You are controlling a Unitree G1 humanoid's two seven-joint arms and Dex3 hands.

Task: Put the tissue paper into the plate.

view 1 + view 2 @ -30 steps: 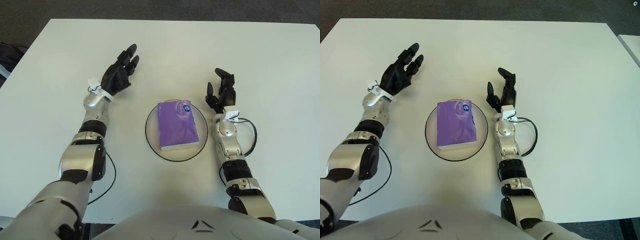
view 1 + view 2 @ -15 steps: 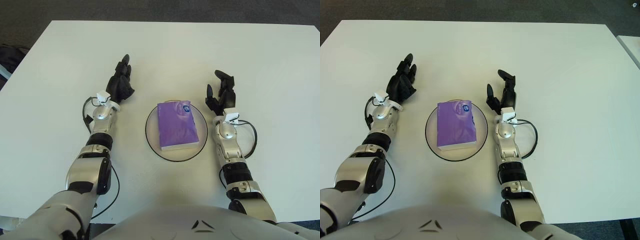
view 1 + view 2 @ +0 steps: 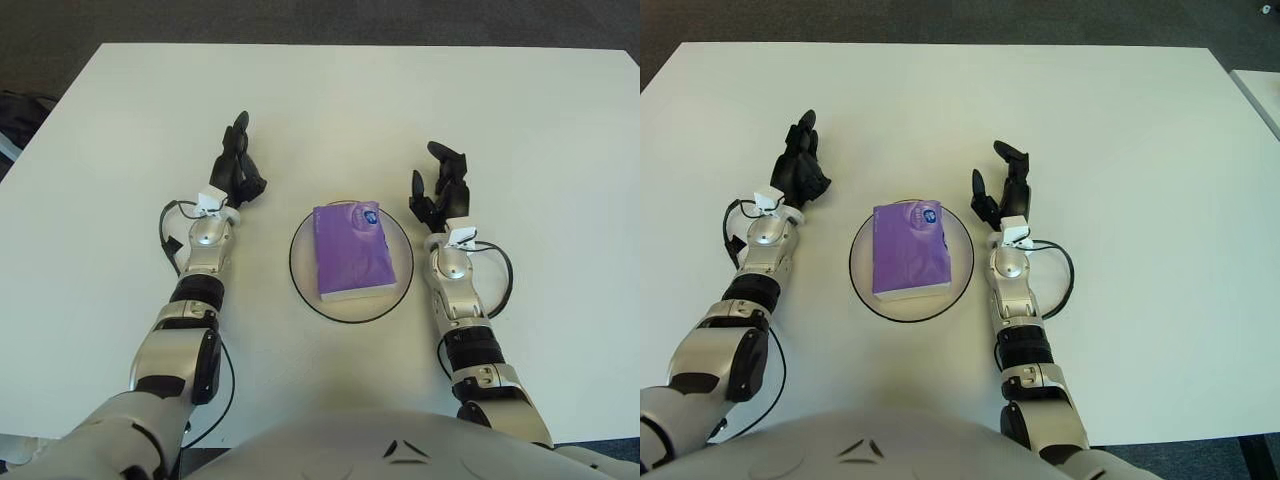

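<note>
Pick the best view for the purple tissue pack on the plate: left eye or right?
Either; nearly equal. The right eye view shows the purple tissue pack lying whole inside the round plate. The left eye view shows the same, unoccluded.

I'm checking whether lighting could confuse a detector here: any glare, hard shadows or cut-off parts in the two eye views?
Left eye view: even light, no glare on the table; the tissue pack in the plate casts only a faint shadow. Right eye view: same soft light; left hand and right hand read sharply as dark shapes on white. Both views cut off the robot's torso at the bottom edge.
</note>
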